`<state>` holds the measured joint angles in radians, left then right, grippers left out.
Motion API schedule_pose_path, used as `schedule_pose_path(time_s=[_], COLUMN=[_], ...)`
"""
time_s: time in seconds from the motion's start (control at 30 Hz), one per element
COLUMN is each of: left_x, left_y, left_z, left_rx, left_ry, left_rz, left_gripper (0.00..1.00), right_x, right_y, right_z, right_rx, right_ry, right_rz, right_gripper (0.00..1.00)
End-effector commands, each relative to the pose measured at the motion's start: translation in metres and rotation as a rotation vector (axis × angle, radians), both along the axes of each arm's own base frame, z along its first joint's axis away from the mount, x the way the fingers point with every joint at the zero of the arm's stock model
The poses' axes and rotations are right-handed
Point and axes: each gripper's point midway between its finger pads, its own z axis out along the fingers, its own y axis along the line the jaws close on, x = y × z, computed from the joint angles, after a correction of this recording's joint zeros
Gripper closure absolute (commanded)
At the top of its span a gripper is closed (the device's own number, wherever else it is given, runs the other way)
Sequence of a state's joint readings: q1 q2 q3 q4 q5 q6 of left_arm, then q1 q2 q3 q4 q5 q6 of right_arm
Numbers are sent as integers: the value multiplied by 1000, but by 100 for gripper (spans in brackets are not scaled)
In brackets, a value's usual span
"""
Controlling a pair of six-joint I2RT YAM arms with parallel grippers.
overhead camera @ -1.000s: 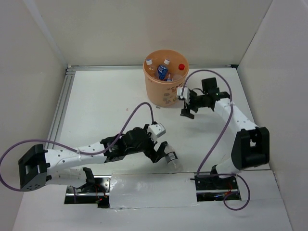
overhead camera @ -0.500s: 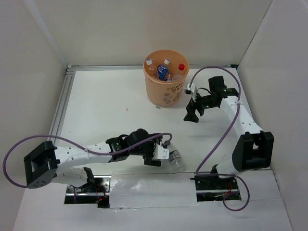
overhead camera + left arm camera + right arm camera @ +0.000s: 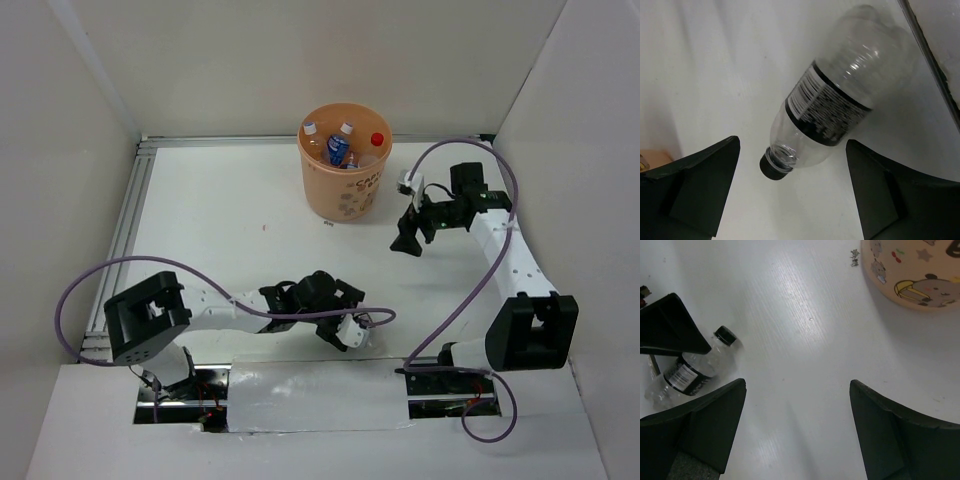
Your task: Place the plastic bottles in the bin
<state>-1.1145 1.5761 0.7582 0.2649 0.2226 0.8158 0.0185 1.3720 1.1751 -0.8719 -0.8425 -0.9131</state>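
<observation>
Over the last 1 second your left arm has folded back on itself. The left gripper [image 3: 340, 328] now straddles the black-labelled bottle [image 3: 835, 105], jaws apart, nothing clamped. That bottle lies on its side on the table, just beside the taped strip [image 3: 310, 395] at the near edge, so you have little room there. Your right gripper [image 3: 406, 238] has drawn away from the bin [image 3: 340, 195], fingers apart and empty, leaving an open lane.

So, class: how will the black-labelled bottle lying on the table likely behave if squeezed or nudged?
The bottle looks empty, so probably light. Lying on its round side on the smooth table, it may roll if nudged. Thin-looking walls could buckle when squeezed.
</observation>
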Motion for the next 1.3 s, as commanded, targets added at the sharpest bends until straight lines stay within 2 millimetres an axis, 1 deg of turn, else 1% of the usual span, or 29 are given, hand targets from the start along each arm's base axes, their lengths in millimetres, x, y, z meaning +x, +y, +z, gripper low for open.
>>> schedule_pose_path(time_s=[0.0,0.03,0.1,0.13,0.2,0.23,0.27,0.37,0.4,0.47,0.57,0.6,0.67,0.73,0.77,0.8,0.83,0.87,0.9,0.93,1.0,1.03,1.07,1.1,1.13,1.17,1.2,1.23,1.27], left_x=[2,1,-1,-8,-12,-20,-24,-30,-30,-30,-22,-22,-17,-13,-11,-7,-6,-4,-5,-4,-5,-8,-10,-12,-17,-19,-14,-18,-19], left_y=[-39,-44,-49,-51,-54,-56,-59,-62,-65,-66,-76,-76,-86,-90,-92,-101,-102,-104,-102,-105,-104,-99,-94,-90,-81,-76,-71,-60,-55], left_z=[34,37,28,24,18,9,7,-11,-8,-19,-16,-24,-21,-20,-18,-11,-18,-15,-24,-20,-21,-28,-32,-25,-31,-29,-15,-19,-15], left_rx=[-142,-152,-136,-118,-105,-91,-93,-77,-85,-74,-106,-97,-112,-123,-133,-152,-131,-131,-111,-123,-107,-80,-64,-75,-60,-62,-87,-77,-86], left_ry=[-100,-102,-80,-59,-25,-9,-10,43,47,63,64,87,82,87,77,68,78,73,94,101,123,155,163,172,200,213,204,240,251], left_rz=[-98,-119,-137,-160,-179,-200,-211,-206,-201,-194,-155,-143,-132,-112,-105,-106,-105,-97,-89,-82,-72,-57,-56,-47,-32,-24,8,42,63], left_gripper=[0,0,0,0,4,4,5,8,8,8,8,8,8,9,9,9,11,12,14,21,34,42,55,61,66,69,71,71,72], right_x=[-10,-13,-12,-14,-13,-12,-11,-10,-10,-10,-14,-17,-18,-21,-22,-24,-25,-25,-27,-27,-26,-26,-28,-27,-29,-26,-23,-22,-20], right_y=[-8,-6,-14,-12,-16,-17,-17,-20,-20,-19,-21,-21,-23,-26,-25,-24,-26,-26,-26,-28,-30,-33,-33,-35,-38,-36,-40,-42,-41], right_z=[8,11,8,8,8,9,12,12,12,13,12,8,7,3,7,4,4,4,1,3,4,6,3,4,3,6,10,8,13], right_rx=[29,40,37,45,42,52,52,51,51,63,63,64,61,63,70,71,79,79,80,80,88,88,88,95,95,107,109,114,125], right_ry=[1,1,1,10,3,2,-7,-7,-7,0,9,27,21,39,30,39,38,38,48,39,38,28,37,29,29,19,-1,4,-13], right_rz=[-27,-21,-41,-37,-43,-48,-48,-57,-57,-58,-69,-70,-74,-85,-81,-81,-88,-88,-88,-97,-105,-115,-116,-118,-130,-131,-149,-166,-169], right_gripper=[9,9,9,9,9,9,9,9,9,9,9,9,9,9,9,9,9,9,9,9,9,9,9,9,9,9,9,9,9])
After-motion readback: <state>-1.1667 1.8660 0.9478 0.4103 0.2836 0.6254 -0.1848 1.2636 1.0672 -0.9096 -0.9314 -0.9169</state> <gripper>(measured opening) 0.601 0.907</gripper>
